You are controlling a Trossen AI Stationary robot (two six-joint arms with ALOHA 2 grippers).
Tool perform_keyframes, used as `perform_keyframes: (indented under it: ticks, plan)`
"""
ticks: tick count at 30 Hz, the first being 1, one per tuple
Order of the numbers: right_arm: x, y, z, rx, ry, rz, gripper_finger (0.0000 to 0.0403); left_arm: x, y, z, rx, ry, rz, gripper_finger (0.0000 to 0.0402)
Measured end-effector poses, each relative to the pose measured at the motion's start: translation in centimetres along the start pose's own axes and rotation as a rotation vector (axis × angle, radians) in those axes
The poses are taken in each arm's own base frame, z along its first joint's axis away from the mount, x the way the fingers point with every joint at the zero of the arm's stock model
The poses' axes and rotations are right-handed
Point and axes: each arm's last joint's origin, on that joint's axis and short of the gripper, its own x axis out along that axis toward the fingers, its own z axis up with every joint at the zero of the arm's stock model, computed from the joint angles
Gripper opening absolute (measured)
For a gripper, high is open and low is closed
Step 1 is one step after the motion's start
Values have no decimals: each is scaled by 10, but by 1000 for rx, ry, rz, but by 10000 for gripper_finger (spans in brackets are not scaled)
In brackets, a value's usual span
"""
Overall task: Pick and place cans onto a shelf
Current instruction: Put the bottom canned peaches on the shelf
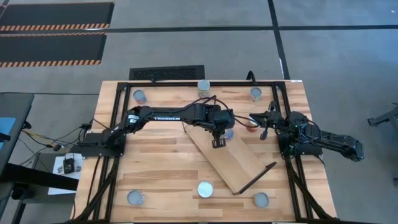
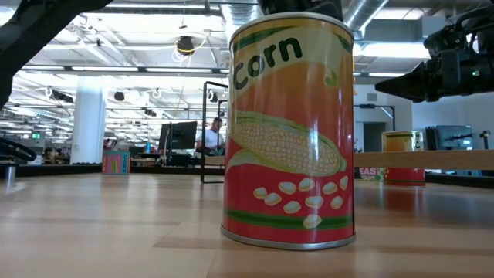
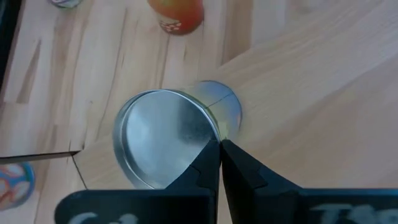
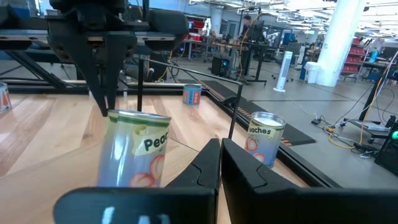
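Observation:
The shelf (image 1: 233, 158) is a light board lying slantwise on the table's middle, with a black wire frame (image 1: 255, 177) at its near end. A bluish "Peaches" can (image 1: 227, 132) stands on the board's far end; it also shows in the left wrist view (image 3: 165, 140) and in the right wrist view (image 4: 134, 152). My left gripper (image 1: 219, 142) is shut, fingers pointing down, its tips at this can's top rim. My right gripper (image 1: 261, 121) is shut and empty, right of an orange can (image 1: 250, 124). My left gripper's shut fingertips (image 4: 106, 106) meet the Peaches can's top rim (image 3: 211, 134) at one edge, coming from above and pointing down. Nothing is between the fingers. The can stands on the shelf board; its base is hidden in the right wrist view.
More cans stand along the far edge (image 1: 140, 96) (image 1: 204, 87) (image 1: 255, 94) and the near edge (image 1: 135, 198) (image 1: 205, 189) (image 1: 261, 200). The near middle one is the corn can (image 2: 289, 131) that fills the low view. Black frame rails run down both table sides.

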Motion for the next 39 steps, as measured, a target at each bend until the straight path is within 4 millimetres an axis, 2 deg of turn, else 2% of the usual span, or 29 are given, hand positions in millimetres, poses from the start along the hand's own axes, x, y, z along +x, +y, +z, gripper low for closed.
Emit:
perform_keyframes:
  ticks: [19,31,39]
  plan:
    - [0,0,0,0,0,0,38,0,-4,1,8,-8,-29,0]
    - [0,0,0,0,0,0,38,-1,-4,1,5,-8,-29,51]
    - [0,0,0,0,0,0,38,-1,-4,1,4,-8,-23,55]
